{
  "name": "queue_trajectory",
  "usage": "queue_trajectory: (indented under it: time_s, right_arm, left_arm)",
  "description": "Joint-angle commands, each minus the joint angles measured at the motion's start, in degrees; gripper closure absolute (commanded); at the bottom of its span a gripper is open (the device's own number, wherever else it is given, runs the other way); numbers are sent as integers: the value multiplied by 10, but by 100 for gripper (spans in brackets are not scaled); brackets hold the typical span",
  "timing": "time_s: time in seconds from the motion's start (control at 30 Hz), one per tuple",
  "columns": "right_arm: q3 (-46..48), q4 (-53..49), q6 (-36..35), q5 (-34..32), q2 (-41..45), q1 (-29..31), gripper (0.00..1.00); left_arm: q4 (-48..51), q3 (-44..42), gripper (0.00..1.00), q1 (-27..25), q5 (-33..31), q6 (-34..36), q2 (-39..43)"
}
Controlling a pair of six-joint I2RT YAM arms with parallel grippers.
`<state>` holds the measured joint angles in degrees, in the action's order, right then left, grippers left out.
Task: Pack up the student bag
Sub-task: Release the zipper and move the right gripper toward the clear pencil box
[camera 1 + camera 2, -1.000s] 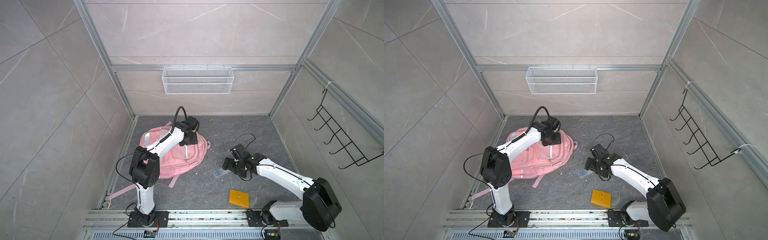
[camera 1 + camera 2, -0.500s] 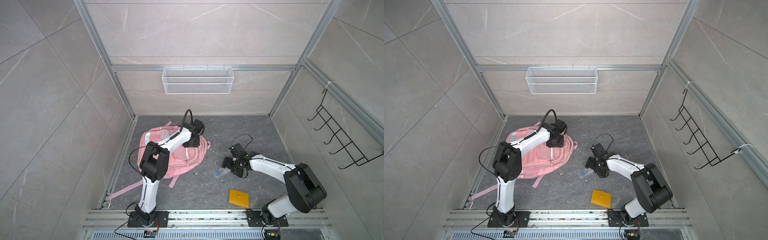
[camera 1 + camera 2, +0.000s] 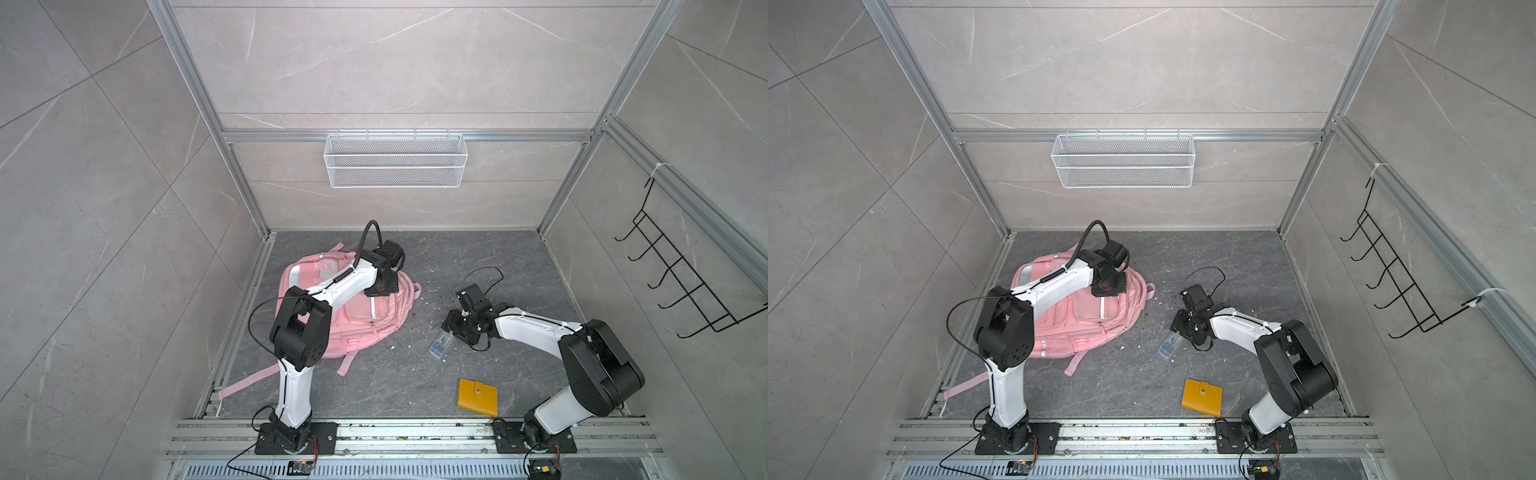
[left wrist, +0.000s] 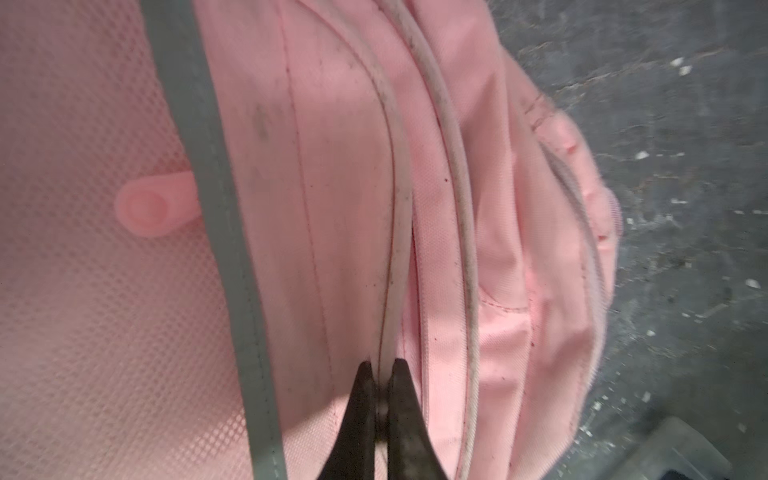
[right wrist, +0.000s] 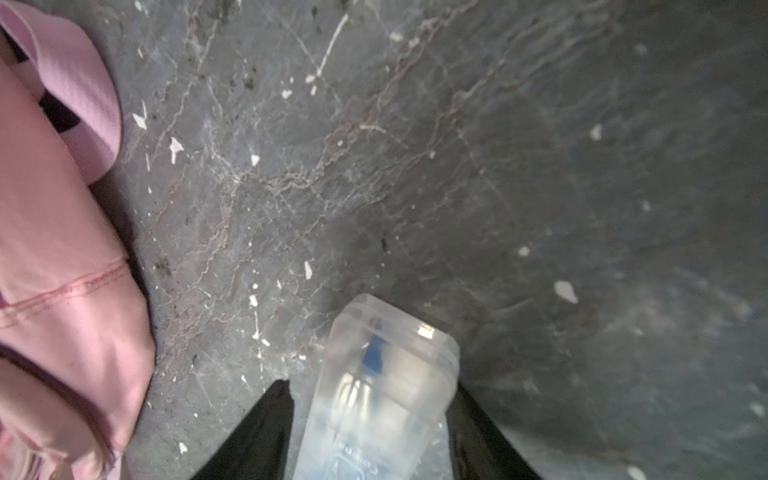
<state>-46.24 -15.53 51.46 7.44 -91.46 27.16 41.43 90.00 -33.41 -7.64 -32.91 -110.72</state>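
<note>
Two arms work over a dark grey marbled worktop [image 3: 457,266] [image 3: 1183,257]. The student bag [image 3: 365,328] [image 3: 1092,320], a soft pink backpack, lies flat on the left side of the worktop with its front pockets facing up. One long strap [image 3: 245,380] [image 3: 963,384] trails toward the near rail.

The left pincer [image 3: 380,286] [image 3: 1106,286] reaches down onto the far, right-hand part of the bag. In the left wrist view this pincer [image 4: 382,370] is clenched, its two dark tips pinching a length of white piping [image 4: 395,208] that runs along a seam of the bag [image 4: 332,166]. A grey stripe [image 4: 216,208] and a round pink tab [image 4: 153,205] lie beside it on a mesh panel.

The right pincer [image 3: 451,326] [image 3: 1177,328] is low over the worktop, well apart from the bag, at a small clear plastic case [image 3: 441,345] [image 3: 1169,344] with something blue inside. In the right wrist view the pincer [image 5: 372,390] straddles the case [image 5: 386,374], one finger on each side. It cannot be told whether they press on it. An edge of the bag [image 5: 54,249] shows at the side of that view.

A yellow wallet [image 3: 478,397] [image 3: 1202,397] lies near the front rail, apart from the case. A white wire basket [image 3: 395,160] [image 3: 1123,160] hangs on the back wall, and a black hook rack [image 3: 681,274] [image 3: 1391,270] on the right wall.
</note>
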Motion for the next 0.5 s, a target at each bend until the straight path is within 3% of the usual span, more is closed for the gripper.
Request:
queue_trajectory:
  time_s: [0.0,0.17,0.33,0.47]
  right_arm:
    - [7,-19,-18,-16,-35,-1,49]
    - [-2,-29,-57,-41,-52,-1,51]
    - [-33,-57,-97,-53,-65,0,26]
    - [-59,-81,-118,-58,-84,3,17]
  left_arm:
    - [-67,-48,100,15,74,10,118]
    - [-132,-117,100,33,149,9,210]
    - [-147,-169,100,48,177,-2,264]
    - [-168,-202,100,61,197,-13,302]
